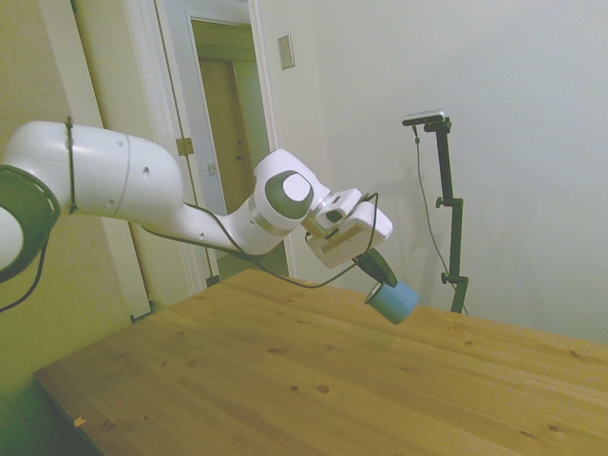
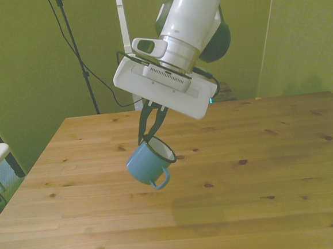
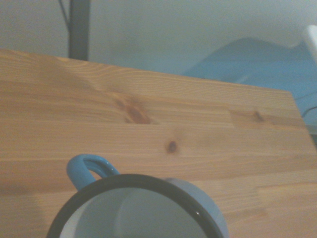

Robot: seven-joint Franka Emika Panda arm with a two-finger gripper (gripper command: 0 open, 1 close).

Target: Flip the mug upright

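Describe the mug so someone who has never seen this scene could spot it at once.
Start at the wooden table and follow the white arm down to its gripper. Hanging there, clear of the tabletop, is the mug, pinched at its rim and tilted. It is the only light-blue thing over the table: a small cylinder with a dark rim, a pale inside and a loop handle.

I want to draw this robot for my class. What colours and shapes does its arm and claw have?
Draw a chunky, glossy white arm made of rounded tube shapes. Its joint has a round grey cap. The boxy white hand block has a dark slotted strip. A thin black cable loops along underneath. The claw has two slim dark fingers.
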